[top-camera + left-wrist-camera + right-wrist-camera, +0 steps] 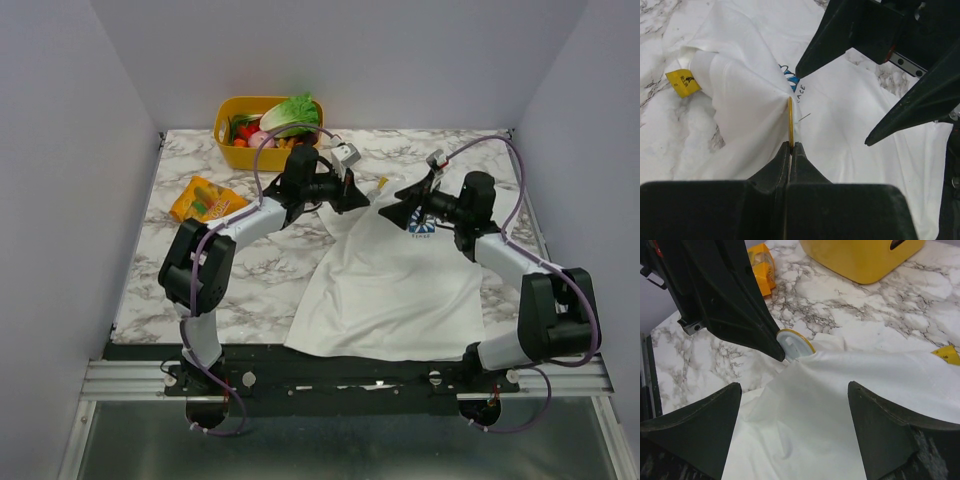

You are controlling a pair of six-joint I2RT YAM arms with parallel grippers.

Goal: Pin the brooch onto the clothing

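Note:
The clothing [390,290], a white T-shirt, lies on the marble table with its yellow collar tag [682,82] and blue chest print [790,77] showing. My left gripper [791,145] is shut on the brooch [790,122], a thin gold disc seen edge-on. A raised fold of the clothing [740,105] rests against the brooch's left face. From the right wrist view the brooch [796,343] shows a pale face with a yellow rim, at the fold's peak. My right gripper [795,386] is open, its fingers [705,425] straddling the clothing [805,430] just in front of the brooch, with nothing held.
At the back of the table stands a yellow basket [232,152] of toy vegetables. An orange snack packet [205,198] lies left of the shirt. The two grippers [358,198] [392,213] face each other closely over the shirt's collar area.

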